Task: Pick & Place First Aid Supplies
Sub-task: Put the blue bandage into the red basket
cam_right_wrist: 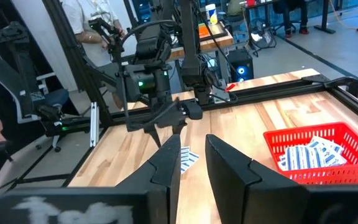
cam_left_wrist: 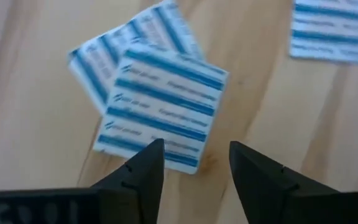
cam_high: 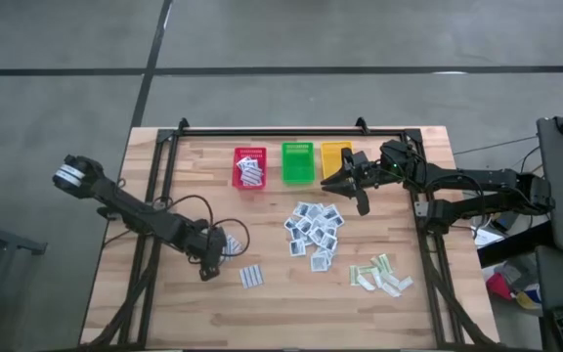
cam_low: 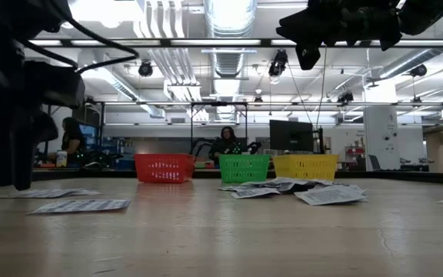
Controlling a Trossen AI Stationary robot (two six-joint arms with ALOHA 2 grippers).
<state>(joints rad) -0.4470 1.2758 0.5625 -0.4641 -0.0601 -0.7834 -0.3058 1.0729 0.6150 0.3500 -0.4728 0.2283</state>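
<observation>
I see two overlapping blue-striped packets [cam_left_wrist: 157,102] lying flat on the wooden table [cam_high: 203,313], directly ahead of the left gripper [cam_left_wrist: 191,165]. Its fingers stand parted, released, with nothing between them. A third striped packet [cam_high: 251,277] lies apart, nearby. More striped packets fill the red basket [cam_high: 249,168]. The square white-blue packets [cam_high: 314,231] form a pile at table centre; the pale green-beige strips [cam_high: 381,276] lie toward the right edge. The right gripper [cam_high: 353,186] hovers just beside the yellow basket [cam_high: 332,154], with the green basket [cam_high: 297,162] next along; its fingers show a narrow gap, empty.
</observation>
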